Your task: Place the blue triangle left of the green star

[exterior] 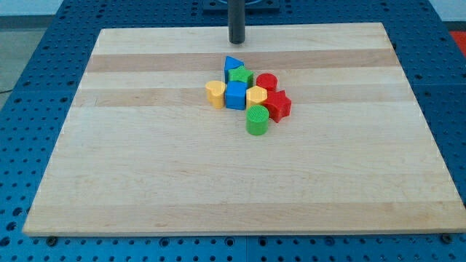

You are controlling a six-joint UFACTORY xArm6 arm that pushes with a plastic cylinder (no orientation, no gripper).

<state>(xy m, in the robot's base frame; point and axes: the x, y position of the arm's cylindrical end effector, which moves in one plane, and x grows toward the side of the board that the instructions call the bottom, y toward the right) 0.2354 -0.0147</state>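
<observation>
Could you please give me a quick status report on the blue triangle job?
My tip near the view's top, apart from the cluster. Blue triangle tight against green star, on its upper-left. Blue cube and yellow block sit at the star's front and front-left.

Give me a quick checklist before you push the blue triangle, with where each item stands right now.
1. My tip clear of all blocks, toward the view's top: ok.
2. Blue triangle visible at the cluster's top: ok.
3. Green star located, touching the triangle: ok.
4. Triangle already left of the star: not ok.
5. Space beside the star's left: ok, blue cube and yellow block sit further to the front.
</observation>
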